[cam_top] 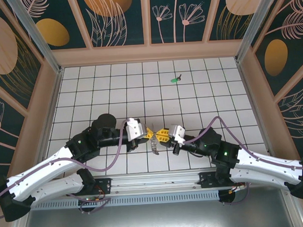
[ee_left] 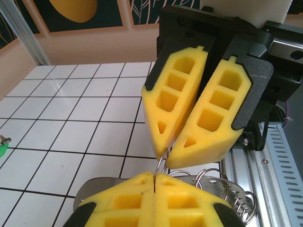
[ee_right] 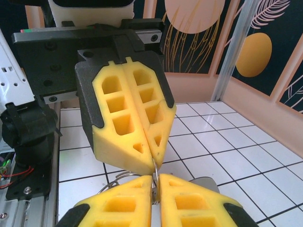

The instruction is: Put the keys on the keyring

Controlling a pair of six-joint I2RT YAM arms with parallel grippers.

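Holding the keyring [cam_top: 154, 142] between them, the two arms meet tip to tip, the left gripper [cam_top: 150, 133] just to its left and the right gripper [cam_top: 164, 133] just to its right. The left one's jaws are pressed fully together on the ring's thin wire. The right one's jaws stand very narrow, with the same wire caught in the slit between them. Loose loops and a flat metal piece dangle below the pinch.

The key [cam_top: 176, 79], a small green piece, lies on the tiled table [cam_top: 90, 96] well beyond the keyring, on the far side from the arm bases and slightly to the right. Nothing touches it.

The step in hand looks like readying the ring, probably prying or steadying its coil; no key is threaded yet. The next move likely calls for one gripper to keep the ring steady while the other lets go, reaches out past it for the key, and picks that up by its stem.
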